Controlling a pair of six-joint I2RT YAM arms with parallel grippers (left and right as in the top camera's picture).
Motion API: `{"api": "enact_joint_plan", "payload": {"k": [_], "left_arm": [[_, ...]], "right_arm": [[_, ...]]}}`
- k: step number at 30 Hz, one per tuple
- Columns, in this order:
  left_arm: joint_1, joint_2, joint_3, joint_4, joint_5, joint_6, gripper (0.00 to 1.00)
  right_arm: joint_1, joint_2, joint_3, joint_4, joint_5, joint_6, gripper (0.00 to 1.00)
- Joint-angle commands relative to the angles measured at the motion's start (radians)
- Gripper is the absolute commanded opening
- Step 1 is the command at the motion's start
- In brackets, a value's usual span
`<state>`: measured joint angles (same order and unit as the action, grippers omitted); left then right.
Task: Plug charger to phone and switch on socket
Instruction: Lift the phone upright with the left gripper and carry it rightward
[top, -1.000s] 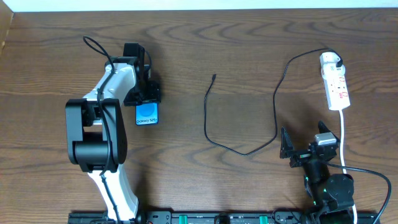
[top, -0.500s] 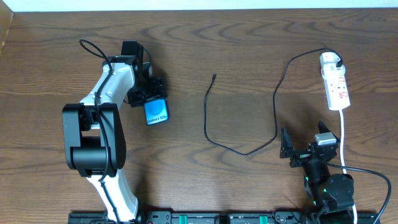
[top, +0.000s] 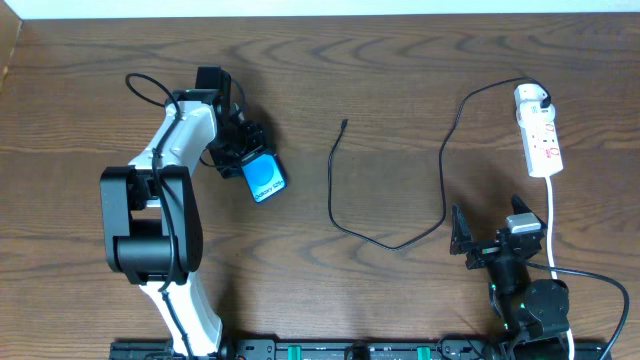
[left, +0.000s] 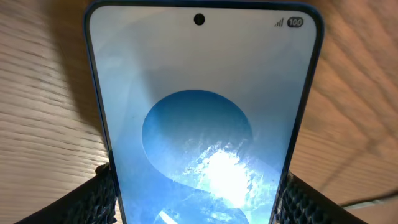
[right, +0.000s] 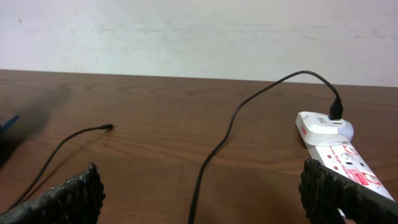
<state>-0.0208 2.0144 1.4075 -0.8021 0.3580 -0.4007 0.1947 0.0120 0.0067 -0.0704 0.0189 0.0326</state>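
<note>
Between the left fingers (left: 87, 205) the phone (left: 199, 124) is clamped by its two long edges, low on the body, with its lit blue screen facing up and its camera-hole end pointing away from them. Whether it rests on the counter (top: 400, 60) or hangs just above it cannot be told. Well off to the right of those fingers lies the charger (top: 331, 190), its plug tip (right: 109, 127) free on the wood, ahead and to the left of the right fingers (right: 65, 199), which stand spread wide and hold nothing. Ahead of them and to their right lies the socket (top: 538, 140), the cable's other end plugged into its far end. The phone looks light, rigid and slick-sided with a fragile glass face, so an edge grip suits it. The cable is likely limp and springy, best pinched just behind the tip.
</note>
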Motion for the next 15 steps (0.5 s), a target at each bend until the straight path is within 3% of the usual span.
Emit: {"api": "enact_joint_plan", "payload": {"k": [1,7,15], "left_arm": [[0.002,-0.032,0.016,0.002,0.12,-0.047,0.63],[0.002,-0.032,0.016,0.002,0.262,-0.051,0.63],[0.002,-0.032,0.016,0.003,0.409,-0.182,0.63]], "right_arm": [[0.014,-0.006,-0.001,-0.005,0.001,-0.008,0.99],[0.014,-0.006,-0.001,-0.005,0.001,-0.008,0.99],[0.014,-0.006,-0.001,-0.005,0.001,-0.008,0.99]]}}
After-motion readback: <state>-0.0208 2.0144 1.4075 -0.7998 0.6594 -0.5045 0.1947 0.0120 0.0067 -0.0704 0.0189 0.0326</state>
